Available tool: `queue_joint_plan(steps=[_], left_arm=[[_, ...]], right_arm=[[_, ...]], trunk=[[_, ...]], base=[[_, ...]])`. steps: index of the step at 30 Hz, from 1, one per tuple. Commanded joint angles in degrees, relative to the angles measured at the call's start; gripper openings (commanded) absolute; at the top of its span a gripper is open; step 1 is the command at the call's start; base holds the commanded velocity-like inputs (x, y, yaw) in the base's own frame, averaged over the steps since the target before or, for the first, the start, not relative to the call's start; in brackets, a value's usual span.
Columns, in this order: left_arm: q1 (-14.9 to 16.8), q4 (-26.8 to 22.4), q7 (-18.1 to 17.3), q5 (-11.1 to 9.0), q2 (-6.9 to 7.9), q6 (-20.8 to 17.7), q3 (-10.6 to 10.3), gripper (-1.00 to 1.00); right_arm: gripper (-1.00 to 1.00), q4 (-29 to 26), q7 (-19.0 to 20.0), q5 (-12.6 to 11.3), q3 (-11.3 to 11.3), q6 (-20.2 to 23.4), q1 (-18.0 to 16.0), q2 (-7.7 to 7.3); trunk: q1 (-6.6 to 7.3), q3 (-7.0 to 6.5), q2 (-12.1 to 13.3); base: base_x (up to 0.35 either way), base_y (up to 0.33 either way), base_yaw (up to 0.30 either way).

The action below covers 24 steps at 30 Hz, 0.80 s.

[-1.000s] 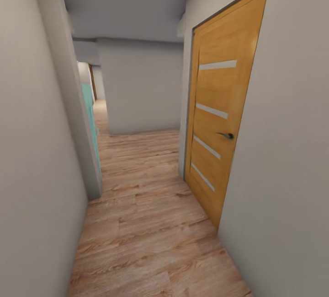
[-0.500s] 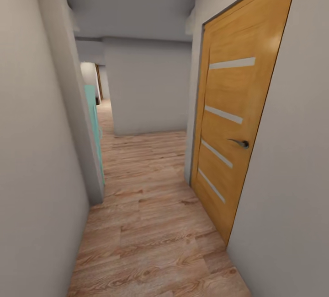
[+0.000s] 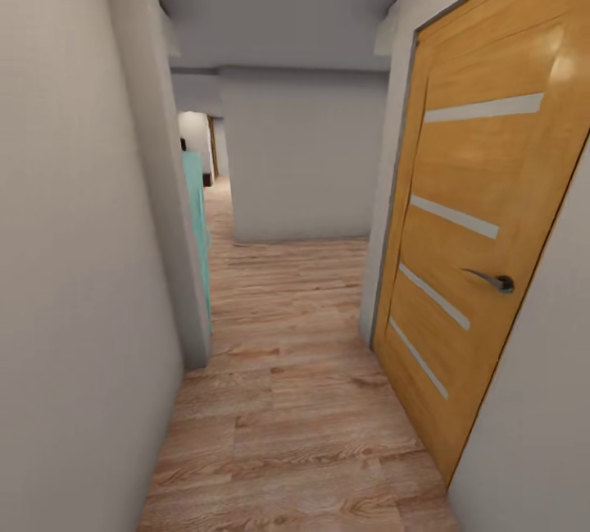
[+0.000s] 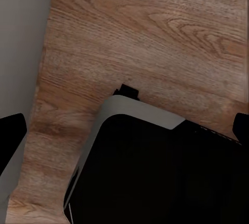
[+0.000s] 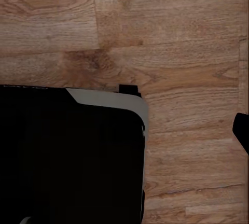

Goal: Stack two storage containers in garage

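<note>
Closer now, one wooden door [image 3: 483, 245] with four pale stripes.

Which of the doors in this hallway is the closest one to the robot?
The orange wooden door on the right, with pale horizontal strips and a dark lever handle. The turquoise door on the left stands farther down the corridor.

Black robot base [image 4: 155, 177] — wood-plank floor [image 4: 145, 37]

A light wood-plank floor [image 3: 287, 368] runs up the narrow corridor toward twelve o'clock, bare along its length, while both wrist views look down on the same planks with the robot's dark, grey-edged base [image 4: 155, 167] standing directly on them.
</note>
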<state>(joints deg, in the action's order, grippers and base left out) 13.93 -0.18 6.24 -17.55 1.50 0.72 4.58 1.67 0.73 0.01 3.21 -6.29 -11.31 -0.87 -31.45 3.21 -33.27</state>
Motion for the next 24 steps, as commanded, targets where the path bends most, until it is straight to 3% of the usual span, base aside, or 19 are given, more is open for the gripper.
queue_joint_plan(steps=[1,24], left_arm=[[0.05,0.01,0.09,-0.01,-0.01,0.07,0.43,1.0],[0.06,0.04,0.09,-0.03,0.12,-0.01,0.43,1.0]], right_arm=[[1.0,0.18,0.07,-0.01,0.3,-0.32,-0.06,-0.01],[1.0,0.18,0.17,0.07,0.39,0.06,-0.06,-0.09]], trunk=[[-0.05,0.1,-0.09],[-0.05,0.1,-0.09]], base=[[0.309,-0.108,0.057],[0.305,-0.121,0.005]])
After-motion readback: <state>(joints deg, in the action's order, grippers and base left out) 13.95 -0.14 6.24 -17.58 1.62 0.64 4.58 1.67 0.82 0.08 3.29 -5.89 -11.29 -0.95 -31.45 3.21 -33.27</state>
